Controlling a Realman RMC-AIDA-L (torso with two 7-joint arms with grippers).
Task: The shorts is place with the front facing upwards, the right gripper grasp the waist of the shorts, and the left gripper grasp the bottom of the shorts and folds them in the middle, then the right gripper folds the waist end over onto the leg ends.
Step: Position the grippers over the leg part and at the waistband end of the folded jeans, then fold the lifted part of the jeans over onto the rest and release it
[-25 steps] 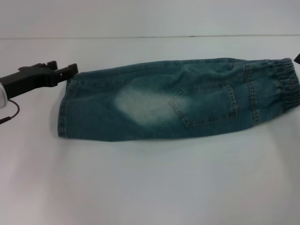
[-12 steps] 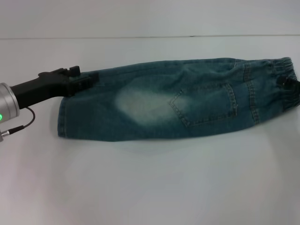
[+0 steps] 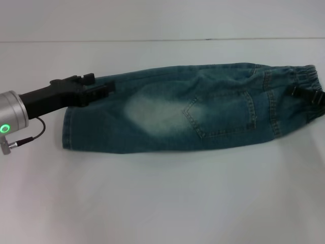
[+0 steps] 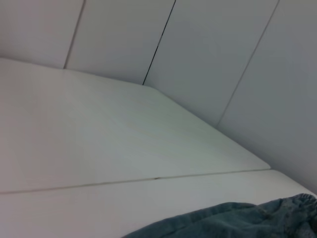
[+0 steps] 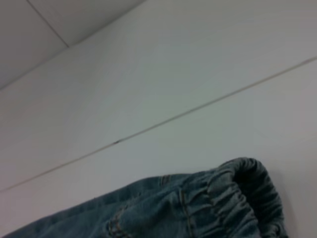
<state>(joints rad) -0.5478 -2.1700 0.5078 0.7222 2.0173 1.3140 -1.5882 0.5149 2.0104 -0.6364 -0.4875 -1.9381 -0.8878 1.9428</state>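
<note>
Two tools, head view: both of mine are at the blue-green denim shorts (image 3: 193, 107), which lie folded lengthwise on the white tabletop (image 3: 162, 198).
Shorts: a pale faded patch and a stitched pocket face up; the gathered elastic waist of the shorts (image 3: 307, 94) lies at my right, the straight hemmed leg ends (image 3: 68, 122) at my left.
Left tool (image 3: 101, 89): black, on a silver wrist with a green light, reaching over the far corner of the leg ends; I cannot tell whether its fingers pinch cloth.
Right tool (image 3: 307, 96): black, barely in view at the waistband; its grip I cannot tell.
Left wrist view: bare tabletop, wall panels, and a rumpled edge of denim (image 4: 233, 220).
Right wrist view: ruffled waistband (image 5: 237, 198) lying on the tabletop; none of my fingers show.
</note>
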